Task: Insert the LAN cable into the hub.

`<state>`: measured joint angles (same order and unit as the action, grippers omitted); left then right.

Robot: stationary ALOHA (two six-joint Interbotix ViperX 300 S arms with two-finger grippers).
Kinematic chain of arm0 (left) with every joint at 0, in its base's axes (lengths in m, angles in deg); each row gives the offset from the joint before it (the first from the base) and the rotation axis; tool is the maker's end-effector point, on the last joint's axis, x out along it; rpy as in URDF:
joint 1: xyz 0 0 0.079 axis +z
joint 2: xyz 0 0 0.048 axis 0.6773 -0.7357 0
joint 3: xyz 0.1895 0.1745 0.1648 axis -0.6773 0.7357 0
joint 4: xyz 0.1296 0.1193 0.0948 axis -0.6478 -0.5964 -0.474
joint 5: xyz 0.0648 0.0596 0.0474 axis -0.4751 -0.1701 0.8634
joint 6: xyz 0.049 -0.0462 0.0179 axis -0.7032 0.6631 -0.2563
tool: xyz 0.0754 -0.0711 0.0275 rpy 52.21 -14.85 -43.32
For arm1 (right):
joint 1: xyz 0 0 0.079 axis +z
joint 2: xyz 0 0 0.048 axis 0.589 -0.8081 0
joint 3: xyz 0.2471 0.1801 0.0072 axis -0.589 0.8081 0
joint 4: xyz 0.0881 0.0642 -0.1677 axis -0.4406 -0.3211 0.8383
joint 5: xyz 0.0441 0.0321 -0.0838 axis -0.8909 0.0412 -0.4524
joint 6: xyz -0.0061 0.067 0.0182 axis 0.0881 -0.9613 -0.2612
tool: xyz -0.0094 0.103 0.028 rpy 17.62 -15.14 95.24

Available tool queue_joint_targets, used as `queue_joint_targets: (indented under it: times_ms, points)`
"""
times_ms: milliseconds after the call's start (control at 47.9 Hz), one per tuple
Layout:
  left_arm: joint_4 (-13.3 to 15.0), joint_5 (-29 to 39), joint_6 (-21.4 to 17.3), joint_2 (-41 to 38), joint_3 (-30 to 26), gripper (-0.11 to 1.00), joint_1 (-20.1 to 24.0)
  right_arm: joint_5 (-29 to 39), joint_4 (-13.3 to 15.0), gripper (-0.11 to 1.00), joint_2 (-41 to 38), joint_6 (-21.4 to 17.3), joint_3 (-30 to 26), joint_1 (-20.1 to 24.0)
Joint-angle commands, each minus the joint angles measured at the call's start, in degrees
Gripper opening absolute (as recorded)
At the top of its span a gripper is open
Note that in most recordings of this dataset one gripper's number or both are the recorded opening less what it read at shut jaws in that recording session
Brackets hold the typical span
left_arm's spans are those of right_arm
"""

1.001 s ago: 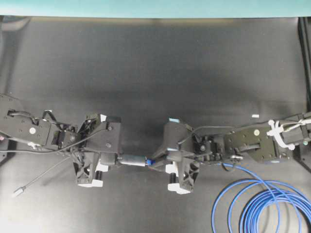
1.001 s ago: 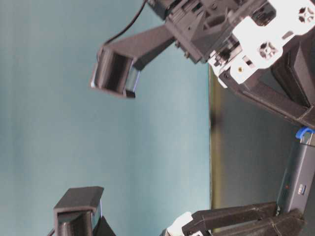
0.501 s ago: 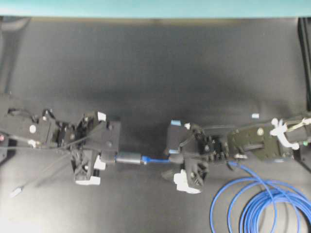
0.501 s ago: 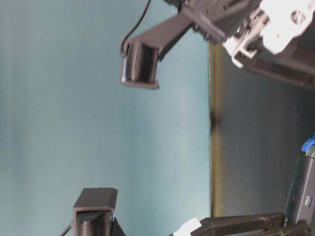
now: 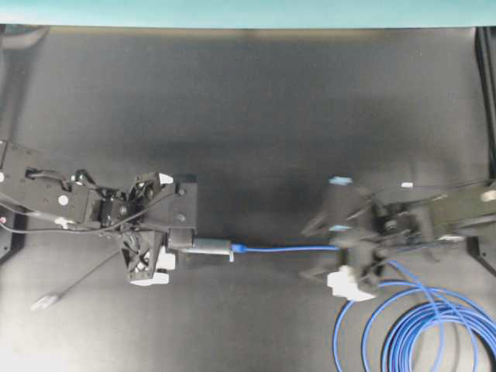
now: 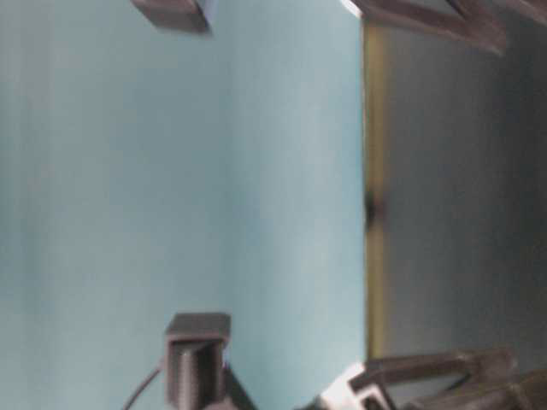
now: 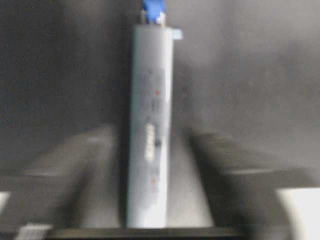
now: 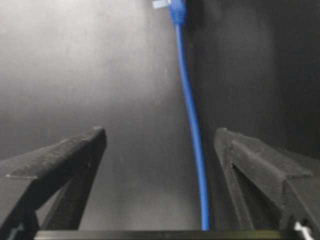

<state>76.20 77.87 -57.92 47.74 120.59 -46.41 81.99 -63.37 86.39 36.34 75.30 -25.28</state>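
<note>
The grey hub (image 5: 209, 248) lies on the black table with the blue boot of the LAN cable (image 5: 239, 249) butted against its right end. In the left wrist view the hub (image 7: 150, 130) runs up the middle and the boot (image 7: 153, 10) sits at its far end. My left gripper (image 5: 180, 246) (image 7: 155, 135) straddles the hub's near part, its blurred fingers spread off both sides. The cable (image 5: 287, 249) runs straight to my right gripper (image 5: 319, 249) (image 8: 160, 134). That gripper is open wide, and the cable (image 8: 192, 130) passes loose near its right finger.
The rest of the blue cable lies coiled (image 5: 418, 329) at the table's front right. The hub's thin grey cord ends in a small plug (image 5: 46, 301) at the front left. A teal wall (image 5: 248, 12) backs the table's far edge.
My right gripper has opened, let go of the cable's plug end and drawn back to the right. The left jaws have spread off the hub. The hub and the plug stay joined on the table.
</note>
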Motion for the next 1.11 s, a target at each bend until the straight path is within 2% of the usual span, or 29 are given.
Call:
queue_joint_targets:
  times_ms: [0,42,188,438,605,793,939,1085]
  points:
    - [-0.18,-0.35,-0.09,0.09,-0.35,0.82,-0.09,-0.44,-0.09,0.85,3.96,-0.18,0.88,-0.26]
    - [-0.18,-0.26,-0.18,0.09,0.00,0.87,-0.09,-0.44,-0.18,0.85,5.45,-0.18,1.41,-0.35]
    - [-0.18,-0.18,-0.09,2.64,-0.09,0.81,-0.26,-0.44,-0.18,0.85,11.07,-0.09,2.90,-0.35]
    - [-0.18,-0.18,-0.18,15.64,0.09,0.80,-1.41,-0.44,0.00,0.84,22.85,0.18,5.62,-0.26]
    - [-0.18,-0.53,-0.88,24.17,3.69,0.80,-2.81,-0.18,0.53,0.83,32.08,0.88,8.09,-0.09]
    - [-0.18,-0.62,0.09,32.17,9.14,0.80,-3.87,2.29,1.85,0.82,40.96,1.76,9.23,-0.09]
    - [-0.18,-0.62,0.18,38.14,11.43,0.79,-3.96,5.63,1.93,0.80,45.09,1.85,9.49,-0.09]
    - [-0.18,-0.62,0.18,42.01,12.66,0.76,-3.96,6.68,1.93,0.80,45.44,1.76,9.76,-0.09]
